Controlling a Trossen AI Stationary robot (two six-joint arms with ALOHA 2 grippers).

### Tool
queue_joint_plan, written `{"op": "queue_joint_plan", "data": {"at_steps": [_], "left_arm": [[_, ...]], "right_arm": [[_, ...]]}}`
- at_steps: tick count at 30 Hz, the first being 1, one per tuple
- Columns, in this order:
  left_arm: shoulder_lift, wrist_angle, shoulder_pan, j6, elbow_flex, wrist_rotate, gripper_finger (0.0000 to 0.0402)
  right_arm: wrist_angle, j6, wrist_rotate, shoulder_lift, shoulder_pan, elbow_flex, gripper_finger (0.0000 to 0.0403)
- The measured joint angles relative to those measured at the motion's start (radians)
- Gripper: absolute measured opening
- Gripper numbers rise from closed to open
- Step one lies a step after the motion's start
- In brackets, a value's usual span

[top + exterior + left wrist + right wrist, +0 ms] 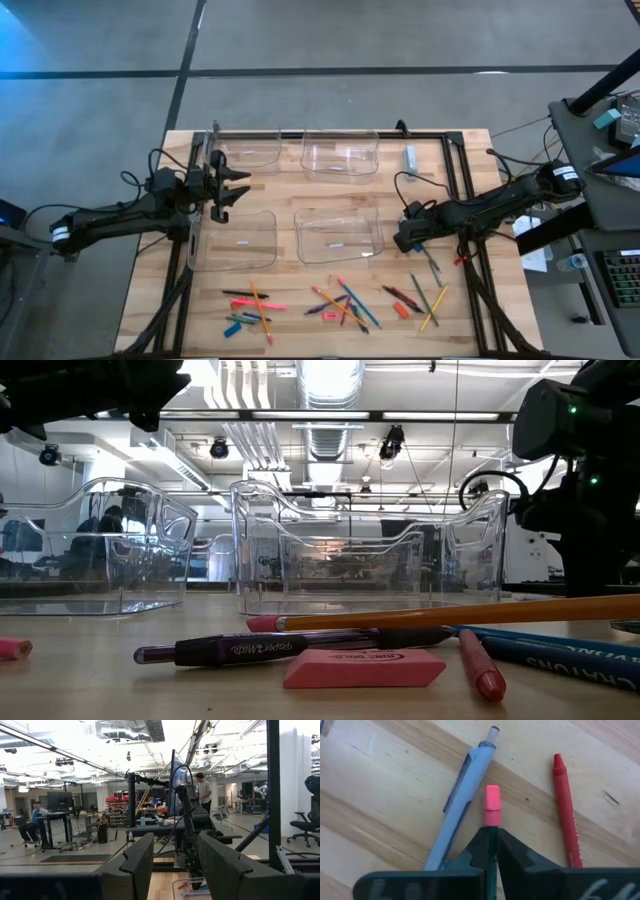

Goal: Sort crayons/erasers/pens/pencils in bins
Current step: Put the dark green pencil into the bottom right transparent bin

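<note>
on the dark purple pen we read "paper mate"; the pink eraser carries print that may say "pink pearl".

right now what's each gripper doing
left gripper: open, empty, raised by the left bins.
right gripper: shut on a green pencil, just below its pink eraser tip.
</note>
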Motion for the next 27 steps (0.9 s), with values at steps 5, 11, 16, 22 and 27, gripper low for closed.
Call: {"op": "queue_joint_plan", "data": {"at_steps": [5, 11, 16, 22, 27], "left_arm": [[0.0, 0.0, 0.0, 0.0, 0.0, 0.0, 0.014], [0.0, 0.0, 0.0, -0.001, 0.0, 0.0, 0.014], [0.0, 0.0, 0.0, -0.001, 0.0, 0.0, 0.014], [0.0, 0.0, 0.0, -0.002, 0.0, 0.0, 0.014], [0.006, 0.0, 0.0, -0.002, 0.0, 0.0, 0.014]], "right_arm": [[-0.043, 0.013, -0.013, -0.04, 0.0, 0.02, 0.0015], [-0.16, 0.013, -0.014, -0.074, 0.0, 0.082, 0.0014], [-0.206, -0.005, -0.003, -0.082, 0.0, 0.132, 0.0013], [-0.205, -0.141, 0.074, -0.108, 0.0, 0.253, 0.0013], [-0.189, -0.361, 0.244, -0.119, -0.002, 0.435, 0.0013]]}}
